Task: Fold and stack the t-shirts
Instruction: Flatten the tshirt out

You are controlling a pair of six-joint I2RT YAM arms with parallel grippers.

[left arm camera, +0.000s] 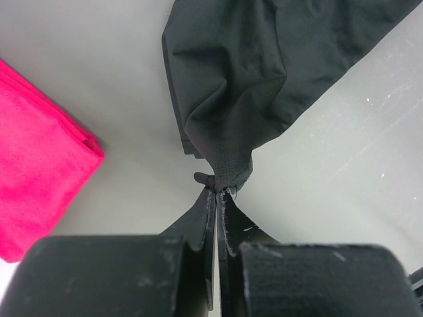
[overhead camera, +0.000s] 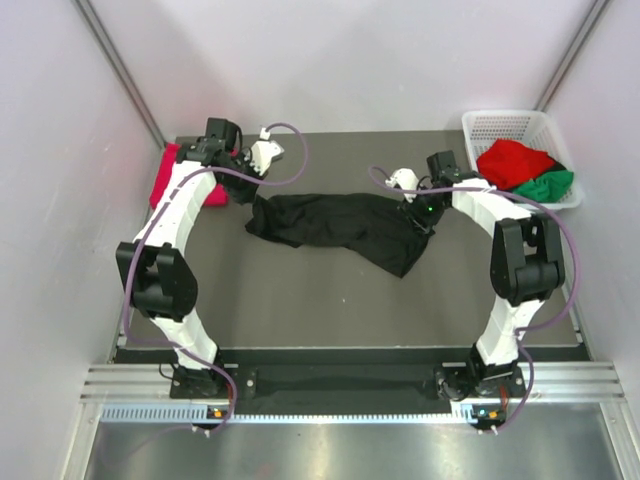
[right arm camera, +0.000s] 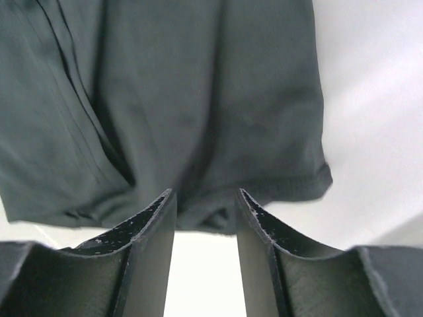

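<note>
At the far left, a folded crimson-pink t-shirt (overhead camera: 183, 185) lies against the left edge of the tabletop (overhead camera: 300, 300). Just beside it, the left end effector (left arm camera: 217, 193) is clenched on a bunched corner of the black t-shirt (overhead camera: 330, 225). That shirt is laid crumpled across the middle of the tabletop, with its long axis running left to right between the two arms. Its right end is met by the right end effector (right arm camera: 205, 201), whose fingers are spread. The hem sits at the gap between them and is not gripped. A grasp there is judged to be needed before the shirt can be spread. Bare tabletop lies toward the near edge. At the far right, a red t-shirt (overhead camera: 512, 160) and a green t-shirt (overhead camera: 548, 185) are held in a white basket (overhead camera: 520, 125).
</note>
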